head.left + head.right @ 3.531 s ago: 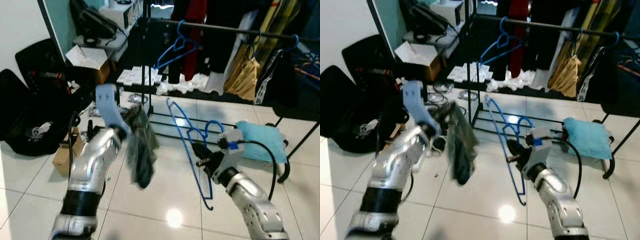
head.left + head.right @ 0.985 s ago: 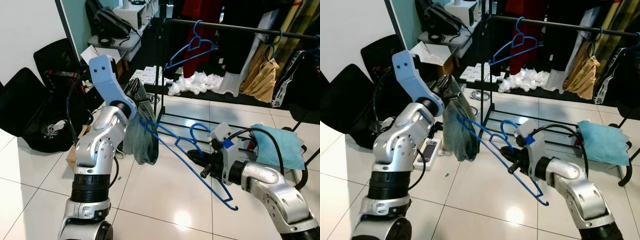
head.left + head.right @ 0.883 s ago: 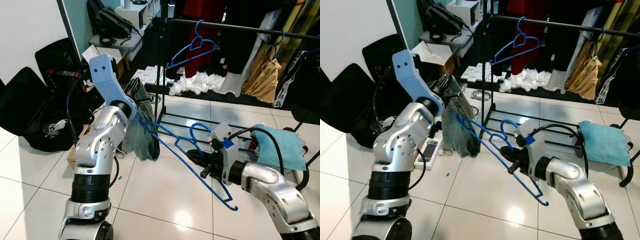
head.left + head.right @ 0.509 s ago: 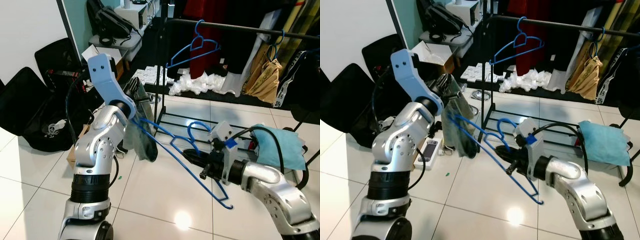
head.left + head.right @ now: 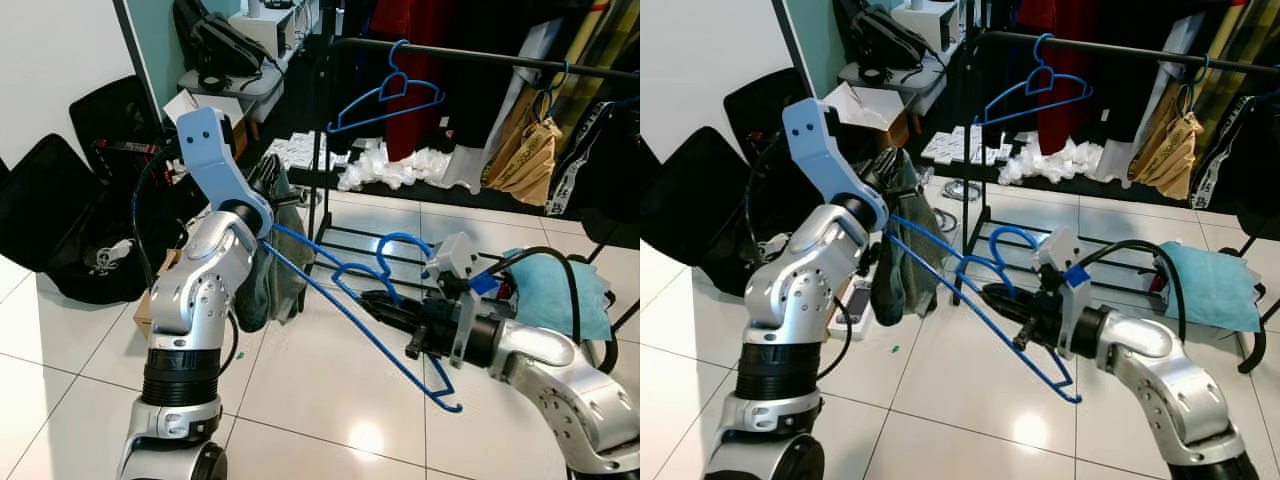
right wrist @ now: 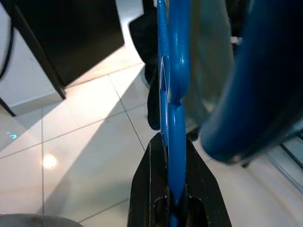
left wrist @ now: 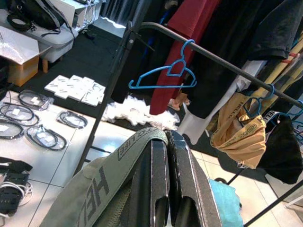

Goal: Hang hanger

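Room: a cluttered storage corner with a glossy white tiled floor (image 5: 300, 400), a white wall on the robot's left and two black soft bags (image 5: 60, 240) slumped against it.
Rail: one black metal clothes rail (image 5: 480, 55) crosses the far side, carrying black clothes and tan underwear, with a red garment behind it.
Hangers: at least four blue wire hangers are counted. One empty blue hanger (image 5: 385, 95) hangs on the rail near its left end, a second hanger (image 5: 550, 85) holds the tan underwear, another hangs at the rail's right end, and one more, the blue wire hanger (image 5: 350, 300) in play, sits low in front of the rail, stretched between the two arms.
Garment: one grey-green folded cloth with a lettered waistband (image 5: 270, 270) drapes from the left gripper (image 7: 165, 156), whose fingers are pressed together on the fabric.
Right arm: the right gripper (image 6: 169, 161) pinches the blue wire hanger near its hook end, fingers closed tight on the wire; the far tip of the hanger reaches into the cloth beside the left gripper.
Floor items: one teal cushion (image 5: 560, 290) lies at the right end of the rail's base, white packing scraps (image 5: 395, 165) beneath the rail, one cardboard box (image 5: 150, 300) by the bags.
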`<state>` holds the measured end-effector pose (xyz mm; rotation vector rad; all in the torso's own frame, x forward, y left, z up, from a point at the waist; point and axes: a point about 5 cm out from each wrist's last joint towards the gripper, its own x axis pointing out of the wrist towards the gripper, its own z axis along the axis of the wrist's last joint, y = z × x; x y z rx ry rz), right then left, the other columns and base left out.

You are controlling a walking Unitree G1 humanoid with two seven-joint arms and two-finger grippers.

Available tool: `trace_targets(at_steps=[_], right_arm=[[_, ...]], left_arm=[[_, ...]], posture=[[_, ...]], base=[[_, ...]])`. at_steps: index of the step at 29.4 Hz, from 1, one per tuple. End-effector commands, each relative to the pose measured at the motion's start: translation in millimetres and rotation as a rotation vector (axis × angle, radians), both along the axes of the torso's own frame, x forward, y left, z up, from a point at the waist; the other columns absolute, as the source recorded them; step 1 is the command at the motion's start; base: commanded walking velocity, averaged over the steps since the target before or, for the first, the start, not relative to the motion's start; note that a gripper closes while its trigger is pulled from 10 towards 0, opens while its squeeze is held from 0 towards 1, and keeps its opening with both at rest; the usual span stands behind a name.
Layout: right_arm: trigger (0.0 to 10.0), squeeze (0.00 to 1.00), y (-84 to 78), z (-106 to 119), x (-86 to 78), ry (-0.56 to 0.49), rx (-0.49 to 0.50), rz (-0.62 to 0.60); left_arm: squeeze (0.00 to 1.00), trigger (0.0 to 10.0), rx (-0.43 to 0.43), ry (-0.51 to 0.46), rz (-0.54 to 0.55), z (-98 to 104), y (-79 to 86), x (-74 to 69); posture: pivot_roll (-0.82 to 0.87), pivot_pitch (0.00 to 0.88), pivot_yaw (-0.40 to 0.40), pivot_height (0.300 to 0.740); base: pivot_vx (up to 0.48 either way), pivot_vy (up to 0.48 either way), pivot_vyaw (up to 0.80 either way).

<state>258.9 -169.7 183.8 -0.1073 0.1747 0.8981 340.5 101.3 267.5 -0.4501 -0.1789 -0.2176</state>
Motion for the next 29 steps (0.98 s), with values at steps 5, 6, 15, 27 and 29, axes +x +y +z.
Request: trace_targets(at_steps=[5,6,15,27,29], right_arm=[[10.0,0.00,-3.3,-3,-1.7,0.025,-0.044,-0.025],[10.0,0.00,-4.5,-6,-0.8,0.033,-0.061,-0.037],[10.0,0.00,-7.5,-10,4.7,0.049,-0.085,-0.086],[10.0,0.00,-5.6,-14,11.8,0.049,-0.085,-0.129],[10.0,0.00,-4.8,-14,13.6,0.045,-0.071,-0.138]], left_arm=[[0.00,10.0,-0.002,0.003,0.001,0,1.7,0.8],[0.00,10.0,-0.002,0.001,0.000,1,1.4,0.6],[0.00,10.0,-0.011,-0.003,-0.007,2,-0.3,-0.9],[0.00,10.0,-0.075,-0.001,-0.083,4,-11.8,-4.3],[0.00,10.0,-0.099,0.010,-0.122,3,-18.4,-6.3]], posture=[[-0.04,0.074,0.020,0.740],[-0.04,0.074,0.019,0.740],[-0.04,0.072,0.017,0.740],[-0.04,0.070,0.014,0.740],[-0.04,0.070,0.014,0.740]], base=[[0.000,0.000,0.00],[0.000,0.000,0.00],[0.000,0.000,0.00],[0.000,0.000,0.00],[0.000,0.000,0.00]])
